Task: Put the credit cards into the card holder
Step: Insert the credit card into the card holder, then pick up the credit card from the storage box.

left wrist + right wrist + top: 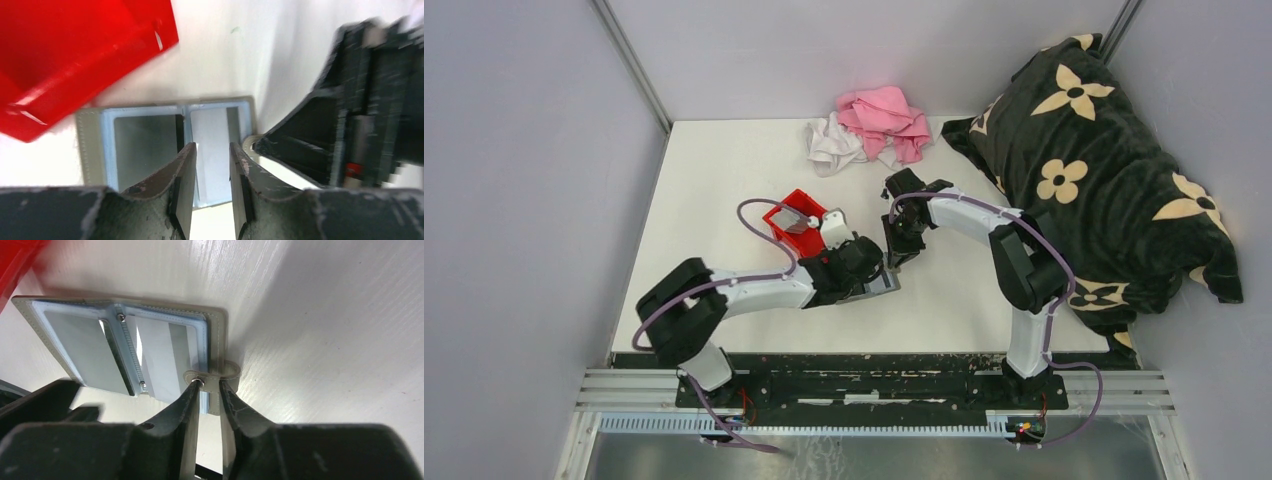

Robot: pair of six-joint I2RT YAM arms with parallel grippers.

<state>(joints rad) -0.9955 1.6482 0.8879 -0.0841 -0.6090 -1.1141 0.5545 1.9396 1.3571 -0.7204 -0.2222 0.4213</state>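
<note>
The card holder (pixel 216 325) lies open and flat on the white table, bluish inside, just right of the red bin. A grey credit card (pixel 82 347) fills its left pocket and a paler one (pixel 160 357) sits in the right pocket. My right gripper (pixel 210 382) is slightly open at the holder's snap strap (pixel 214 372), with both tips touching it. My left gripper (pixel 213 146) hovers open over the right pocket (pixel 212 130) with a narrow gap and nothing between the fingers. From above, both grippers meet over the holder (pixel 882 287).
The red bin (pixel 789 212) stands just left of the holder with a small grey flat piece (pixel 796 222) inside. Pink and white cloths (pixel 874 125) lie at the back. A black flowered cushion (pixel 1094 170) fills the right side.
</note>
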